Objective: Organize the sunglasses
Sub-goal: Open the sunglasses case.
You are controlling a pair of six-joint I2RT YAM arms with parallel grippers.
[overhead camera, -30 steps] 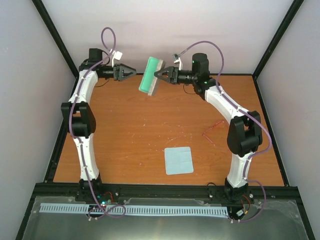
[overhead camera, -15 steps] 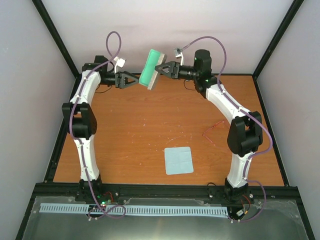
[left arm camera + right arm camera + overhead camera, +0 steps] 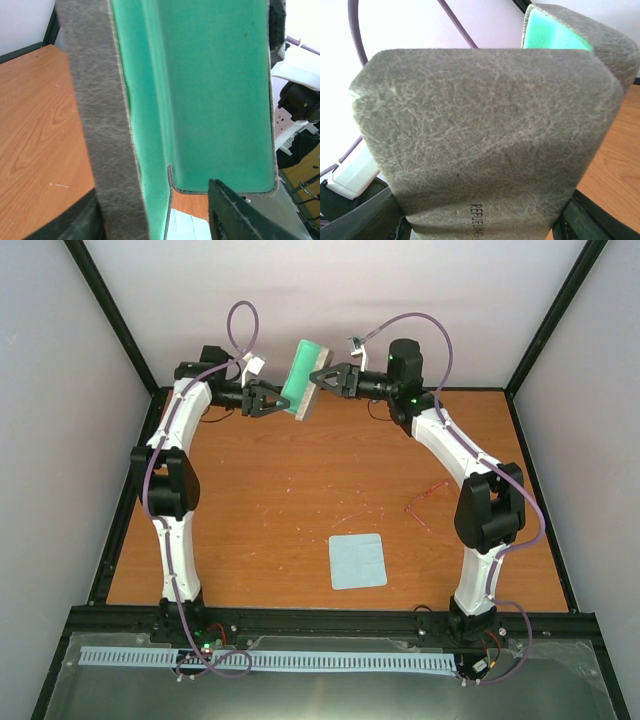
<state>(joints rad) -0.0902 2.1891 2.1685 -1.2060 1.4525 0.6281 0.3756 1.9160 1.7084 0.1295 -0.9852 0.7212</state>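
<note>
The grey case with teal lining (image 3: 301, 380) hangs open in the air at the back of the table. My right gripper (image 3: 322, 378) is shut on its grey shell (image 3: 490, 125) from the right. My left gripper (image 3: 276, 400) is open at the case's left side. In the left wrist view its jaws straddle the case's grey edge wall (image 3: 100, 125), with the teal lining (image 3: 215, 90) filling the view. The sunglasses (image 3: 428, 497), thin with a red-pink frame, lie on the table at the right, beside the right arm and away from both grippers.
A light blue square cloth (image 3: 358, 560) lies flat near the table's front middle; it also shows below the case in the left wrist view (image 3: 187, 227). Black frame posts and pale walls enclose the orange wooden table (image 3: 260, 500).
My left gripper has moved right until its open jaws reach the case's left edge. The right gripper raised and turned the case slightly, then held still.
</note>
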